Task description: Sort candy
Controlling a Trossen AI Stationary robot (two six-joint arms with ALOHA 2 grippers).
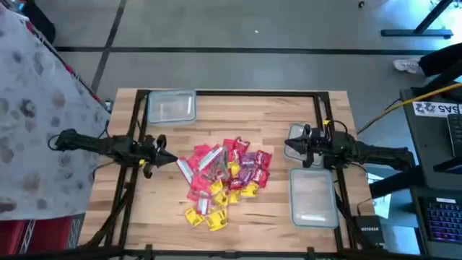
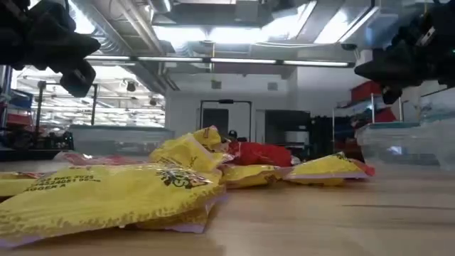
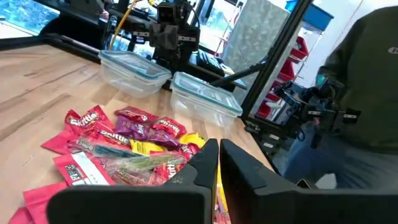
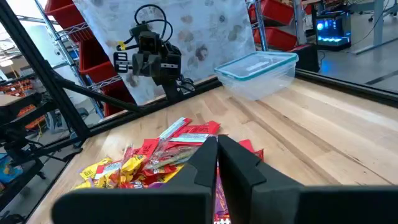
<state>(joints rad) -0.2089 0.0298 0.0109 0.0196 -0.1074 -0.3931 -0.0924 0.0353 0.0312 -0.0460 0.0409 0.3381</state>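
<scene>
Many candy (image 1: 222, 180) packets lie heaped mid-table, red ones reading "Skittles" (image 3: 87, 119) (yellow and purple among them). Left gripper (image 1: 172, 159) hovers just left of the heap, right gripper (image 1: 287, 146) right of it, both with fingers closed on nothing. Three clear containers sit around: one (image 1: 172, 107) far-left, two (image 1: 314, 196) beside the right arm.

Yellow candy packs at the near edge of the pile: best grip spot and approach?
Take a yellow pack at the pile's near-left fringe from straight above, pinching across its short width. It lies flat at the pile's edge with bare table on its outer side. The left gripper is nearer, fingers shut.
</scene>
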